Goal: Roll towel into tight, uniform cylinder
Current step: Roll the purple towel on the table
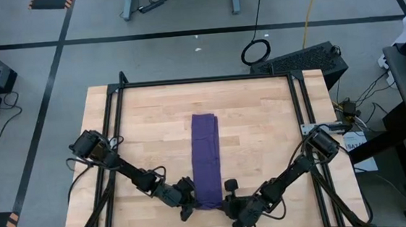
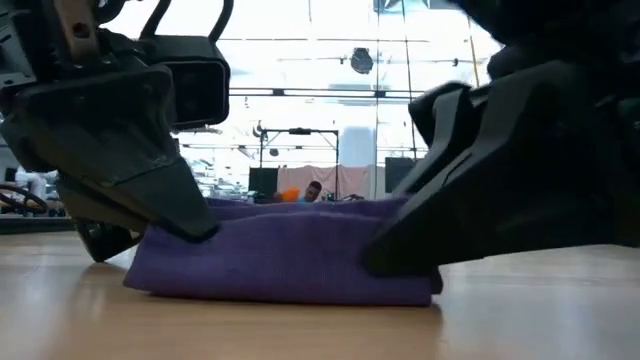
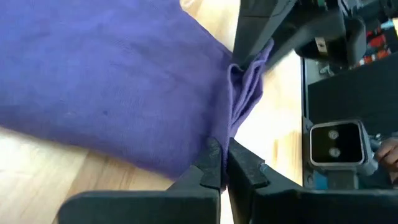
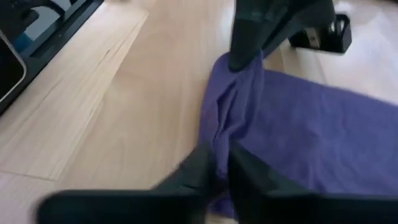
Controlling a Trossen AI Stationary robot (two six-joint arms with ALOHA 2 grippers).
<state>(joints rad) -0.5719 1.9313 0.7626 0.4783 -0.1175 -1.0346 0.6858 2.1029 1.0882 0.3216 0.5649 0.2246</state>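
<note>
The purple towel (image 1: 206, 157) lies folded into a long narrow strip down the middle of the wooden table, running from the far side toward the near edge; its near end (image 2: 280, 262) rests flat on the wood. My left gripper (image 1: 188, 203) sits at the strip's near-left corner, shut on the cloth (image 3: 112, 81). My right gripper (image 1: 230, 200) sits at the near-right corner, its fingers closed on the cloth (image 4: 311, 137). Each wrist view shows the other arm's fingers on the opposite corner. My left gripper (image 3: 224, 163) pinches the towel's near-left corner (image 3: 219, 142) between its two fingers, slanting down from the far left. The cloth bunches into folds just beyond the fingers, and the rest lies on the table. My right gripper (image 4: 221, 169) pinches the towel's near-right corner (image 4: 219, 146) between its two fingers, slanting down from the far right. The cloth's edge wrinkles ahead of the fingers; the strip stays on the wood.
Black frame rails (image 1: 116, 113) run along the table's left, right and far sides. Bare wood (image 1: 139, 133) lies on both sides of the strip. A black box (image 1: 307, 58) stands beyond the far right corner.
</note>
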